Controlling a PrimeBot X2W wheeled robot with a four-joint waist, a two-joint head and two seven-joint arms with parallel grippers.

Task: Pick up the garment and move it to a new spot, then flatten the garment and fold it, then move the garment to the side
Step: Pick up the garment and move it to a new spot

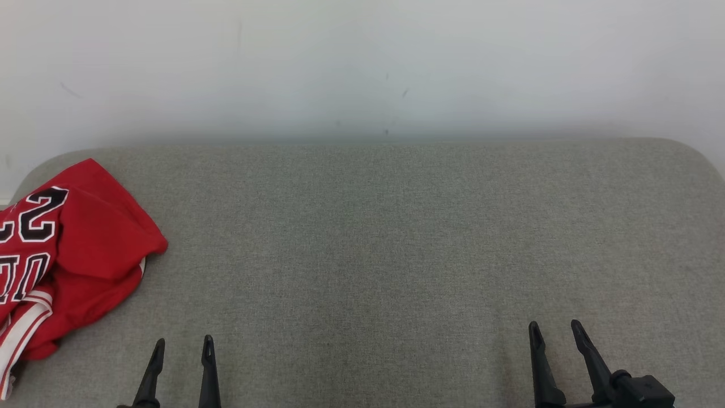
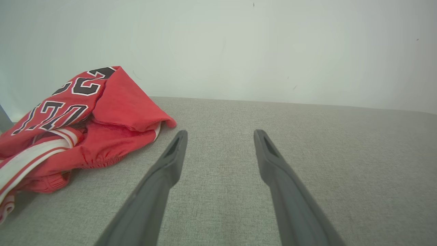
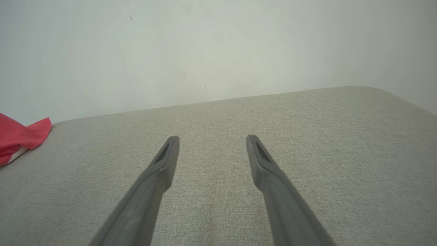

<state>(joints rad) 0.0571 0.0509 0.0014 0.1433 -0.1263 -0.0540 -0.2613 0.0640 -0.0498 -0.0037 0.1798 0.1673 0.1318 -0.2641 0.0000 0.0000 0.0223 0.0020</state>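
Far side: pale wall [image 1: 362, 62], faint scuffs. Nearer, grey woven surface [image 1: 362, 243], rounded far corners, near edge cut off. At left edge, crumpled red garment [image 1: 85, 249], black-and-white numerals partly folded under, left part out of frame. Near left, left gripper [image 1: 184, 340], fingers apart, nothing between, close to garment, not touching. Near right, right gripper [image 1: 554, 324], likewise spread, well apart from garment; bases cropped.

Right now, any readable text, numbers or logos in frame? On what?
"2": black, white-edged numeral on the red jersey; the digit beside it is partly hidden.
Black letters next to it: creased, unreadable.
No other text.
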